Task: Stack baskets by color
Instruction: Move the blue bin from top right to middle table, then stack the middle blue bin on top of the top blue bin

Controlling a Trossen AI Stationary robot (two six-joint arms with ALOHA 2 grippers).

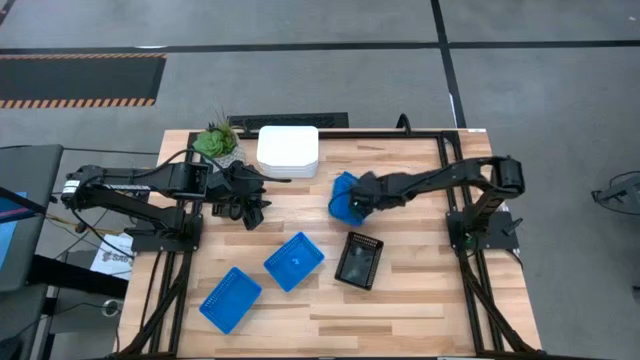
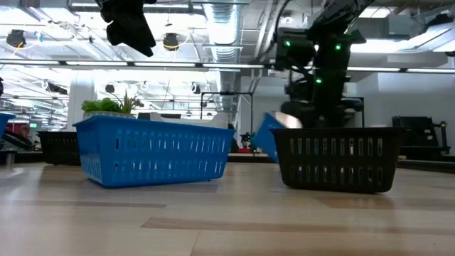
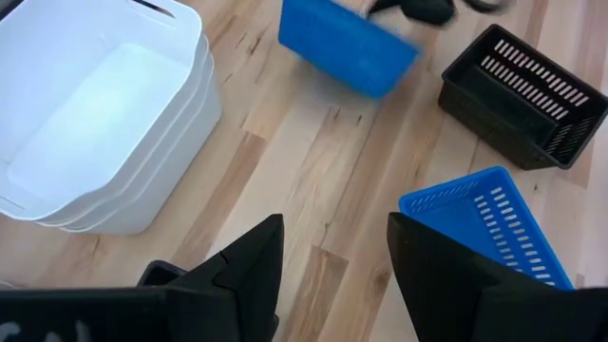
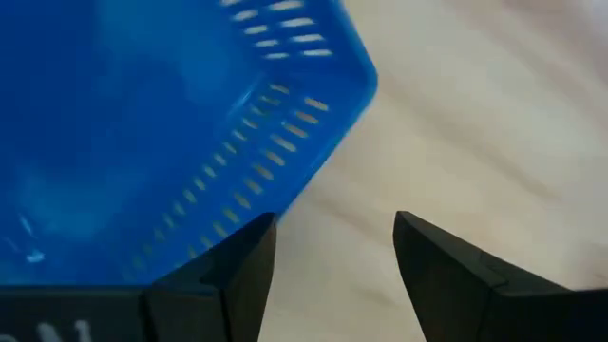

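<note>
A stack of white baskets [image 1: 288, 148] stands at the far edge of the table. Two blue baskets [image 1: 294, 260] [image 1: 230, 298] and a black slotted basket [image 1: 360, 260] rest flat on the near half. A third blue basket [image 1: 343, 195] sits tilted at mid-table, seen in the low view [image 2: 264, 139] behind the black one. My right gripper [image 4: 332, 256] is open right beside this basket, with only bare wood between its fingers. My left gripper [image 3: 332, 266] hangs open above the table near the white stack, holding nothing. My right gripper points steeply down, with one finger [image 4: 228, 275] against or just beside the tilted blue basket's slotted side wall [image 4: 285, 161]. I cannot tell whether the finger touches the wall. Nothing lies between the two fingers.
A small green potted plant [image 1: 215, 142] stands left of the white stack at the far edge. Bare wood lies along the table's near edge and at its right side [image 1: 440, 300]. Dark frame rails run along the table's sides.
</note>
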